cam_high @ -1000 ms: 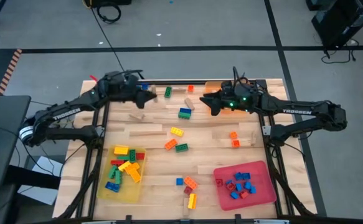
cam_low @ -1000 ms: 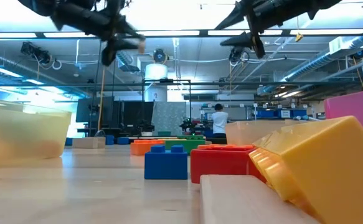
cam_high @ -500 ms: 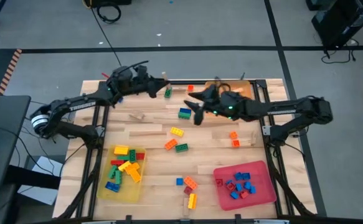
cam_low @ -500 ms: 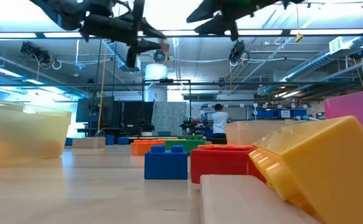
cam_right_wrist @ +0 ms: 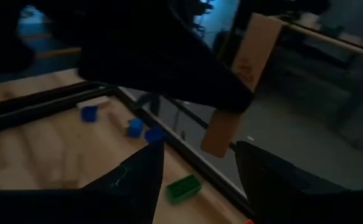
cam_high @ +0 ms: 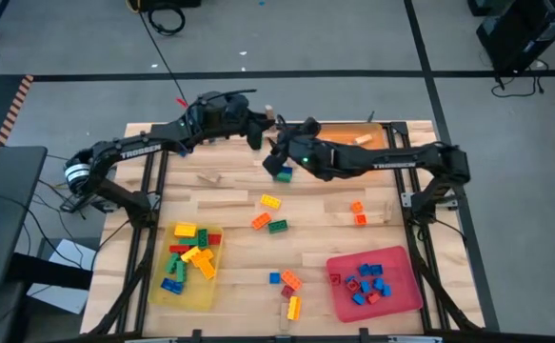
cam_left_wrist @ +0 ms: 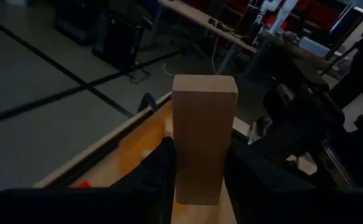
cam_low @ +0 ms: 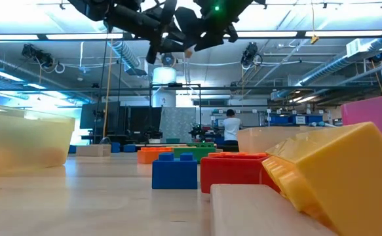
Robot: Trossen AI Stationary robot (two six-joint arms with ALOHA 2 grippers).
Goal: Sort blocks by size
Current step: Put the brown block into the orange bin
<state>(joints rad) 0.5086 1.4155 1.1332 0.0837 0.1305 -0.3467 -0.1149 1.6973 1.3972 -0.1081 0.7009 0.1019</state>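
My left gripper [cam_high: 266,122] is above the table's far edge, shut on a tan wooden block [cam_left_wrist: 203,134], which also shows in the right wrist view [cam_right_wrist: 246,68]. My right gripper [cam_high: 276,158] hovers open just beside it, on the near side, above a blue block [cam_high: 284,174]. Its fingers [cam_right_wrist: 145,180] have nothing between them. Loose blocks [cam_high: 269,214] lie flat on the wooden table. In the low view both grippers [cam_low: 177,29] hang high over the table. My left gripper pinches the wooden block between its two fingers [cam_left_wrist: 161,163], by the two long side faces near one end [cam_left_wrist: 181,180]. The fingers come roughly level from the table's left and lie across the block. The block sticks out past the fingertips, lifted clear of the table.
A yellow tray [cam_high: 201,293] at the near left holds several larger bricks. A red tray [cam_high: 339,291] at the near right holds small blue and red ones. An orange tray [cam_high: 339,135] at the far right holds a wooden piece [cam_high: 363,139]. A person stands far behind the table [cam_low: 230,126].
My left gripper has carried the wooden block along the far edge toward the table's right, rising slightly and rolling. My right gripper has swung toward the table's left, rolling as it went, and now stands close to the left gripper and the block.
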